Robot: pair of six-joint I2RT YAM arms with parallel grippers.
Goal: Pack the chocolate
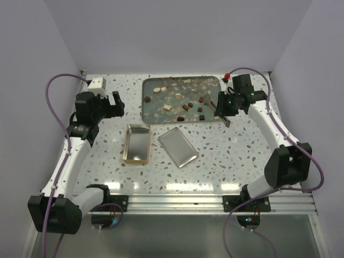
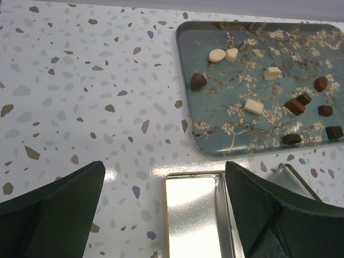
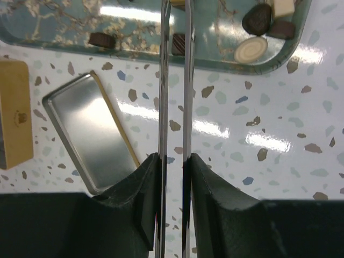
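The chocolate [image 1: 185, 107] lies as several small brown and cream lumps on the teal blossom tray [image 1: 152, 110] at the back. The wrist views show the same lumps [image 2: 198, 81] [image 3: 256, 19]. The open gold tin [image 1: 136, 144] and its lid [image 1: 178, 147] lie in front of the tray. My right gripper [image 1: 220, 105] [image 3: 174, 161] is shut on metal tongs [image 3: 162, 80], whose two blades reach over the tray's near edge. A dark lump [image 3: 178, 44] shows between the blades. My left gripper [image 1: 115, 105] [image 2: 164, 177] is open and empty above the bare table.
A white box [image 1: 97, 83] sits on my left arm and a red-topped fitting [image 1: 228, 76] on my right arm. Grey walls close in the table on three sides. The gold tin's side shows at the left edge of the right wrist view.
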